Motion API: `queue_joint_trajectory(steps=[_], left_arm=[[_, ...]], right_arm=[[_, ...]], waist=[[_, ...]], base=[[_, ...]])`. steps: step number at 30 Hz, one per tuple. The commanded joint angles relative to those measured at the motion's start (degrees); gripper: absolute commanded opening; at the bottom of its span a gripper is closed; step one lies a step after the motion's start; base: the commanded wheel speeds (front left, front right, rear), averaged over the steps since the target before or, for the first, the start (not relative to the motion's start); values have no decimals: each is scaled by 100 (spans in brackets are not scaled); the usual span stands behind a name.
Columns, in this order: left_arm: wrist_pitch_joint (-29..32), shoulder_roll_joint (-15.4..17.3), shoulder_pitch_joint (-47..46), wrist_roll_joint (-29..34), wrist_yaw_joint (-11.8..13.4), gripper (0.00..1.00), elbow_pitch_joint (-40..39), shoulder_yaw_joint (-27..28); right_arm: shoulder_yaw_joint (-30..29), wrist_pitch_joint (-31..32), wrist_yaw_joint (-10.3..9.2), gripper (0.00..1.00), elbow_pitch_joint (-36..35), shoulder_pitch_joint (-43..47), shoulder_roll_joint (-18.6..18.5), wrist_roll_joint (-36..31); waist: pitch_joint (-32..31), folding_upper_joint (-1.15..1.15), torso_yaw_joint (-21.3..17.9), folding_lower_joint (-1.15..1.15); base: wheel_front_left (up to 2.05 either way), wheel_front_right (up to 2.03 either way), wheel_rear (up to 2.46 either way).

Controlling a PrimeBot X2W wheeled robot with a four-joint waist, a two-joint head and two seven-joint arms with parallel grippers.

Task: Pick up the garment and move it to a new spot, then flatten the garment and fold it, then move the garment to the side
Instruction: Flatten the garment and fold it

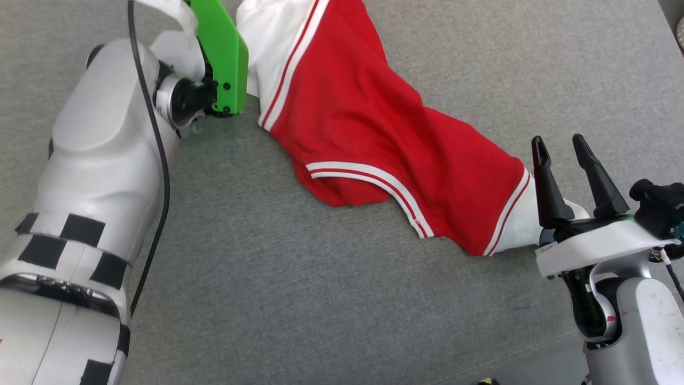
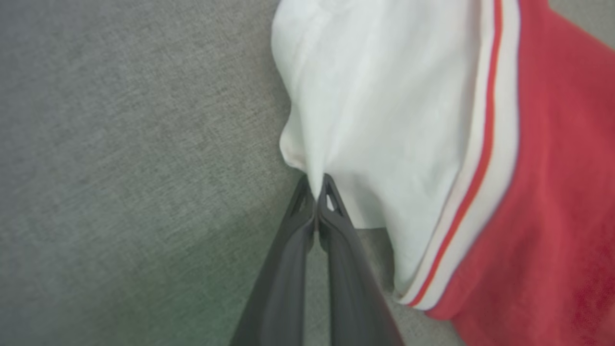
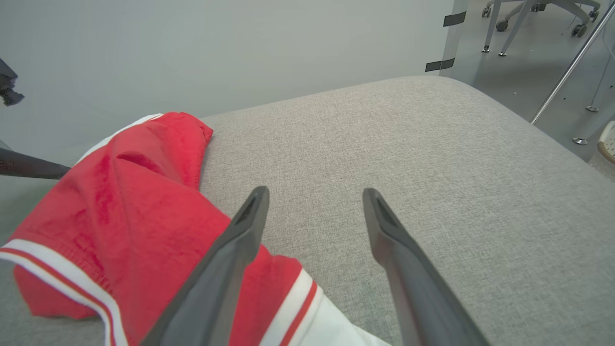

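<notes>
The red soft-fabric T-shirt with white sleeves [image 1: 374, 123] lay rumpled on the grey upholstered cushion [image 1: 267, 240]. The left claw [image 2: 317, 185] pinched one sleeve's edge, probably to lift it; the right claw [image 1: 559, 143] stood spread by the other sleeve, holding nothing.

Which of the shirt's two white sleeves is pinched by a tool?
The sleeve at the left tool, which is shut on its cloth. The other sleeve lies free by the open right tool.
</notes>
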Motion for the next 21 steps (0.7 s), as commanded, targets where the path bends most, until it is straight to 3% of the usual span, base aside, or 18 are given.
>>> queue_joint_trajectory(steps=[1, 5, 14, 21], left_arm=[[-124, 85, 208, -72, -23, 0, -20, -10], [-416, 184, 569, -362, -28, 0, -279, 49], [-933, 739, 1794, -621, -21, 0, -1138, 61], [-1106, 1026, 3257, -843, 309, 0, -2270, 146]], right_arm=[[-24, 29, -4, 100, -11, -15, -47, -20], [-154, 146, -4, 100, -45, 74, -154, -58], [-387, 519, -4, 100, -244, 407, -285, -151], [-470, 803, -4, 100, -383, 731, -273, -190]], waist=[[-268, 0, 236, 0], [-599, 0, 547, 0], [-1310, 0, 1350, 0], [-1765, 0, 1853, 0]], base=[[0, 0, 0], [0, 0, 0], [0, 0, 0], [0, 0, 0]])
